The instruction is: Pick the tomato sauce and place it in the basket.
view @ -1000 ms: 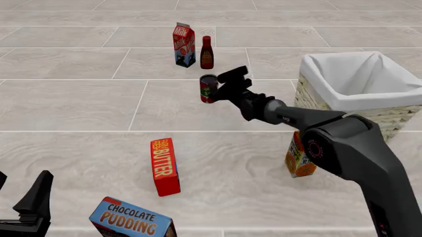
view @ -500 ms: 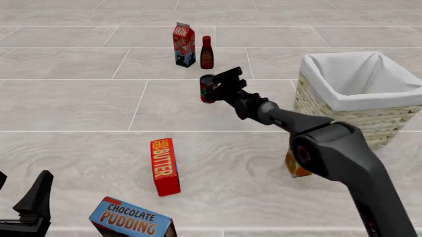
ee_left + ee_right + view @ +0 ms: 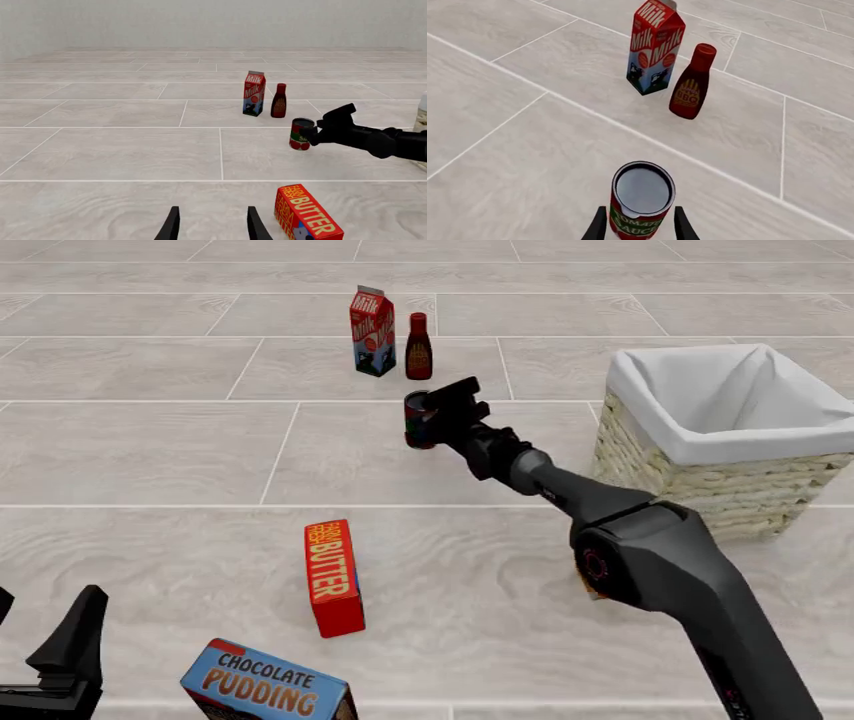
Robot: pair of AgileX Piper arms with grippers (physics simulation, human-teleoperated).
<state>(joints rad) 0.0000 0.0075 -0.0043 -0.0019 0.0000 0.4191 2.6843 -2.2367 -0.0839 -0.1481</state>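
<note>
At the lower left of the front view our left gripper (image 3: 54, 665) sits idle near the chocolate pudding box (image 3: 267, 685), its jaws spread apart and holding nothing. Moving right, past the butter box (image 3: 334, 577), the tomato sauce (image 3: 419, 420) stands upright on the tabletop (image 3: 160, 460) at centre frame, below the milk carton (image 3: 372, 330) and the dark bottle (image 3: 418, 346). Our right gripper (image 3: 438, 417) has its jaws set to either side of the can; we cannot tell whether they already press it. We should close squarely on the label band before lifting, then carry it clear of the rim of the basket (image 3: 727, 445) at the right. An orange carton is almost wholly hidden behind our right arm, and the basket's floor is out of sight.
</note>
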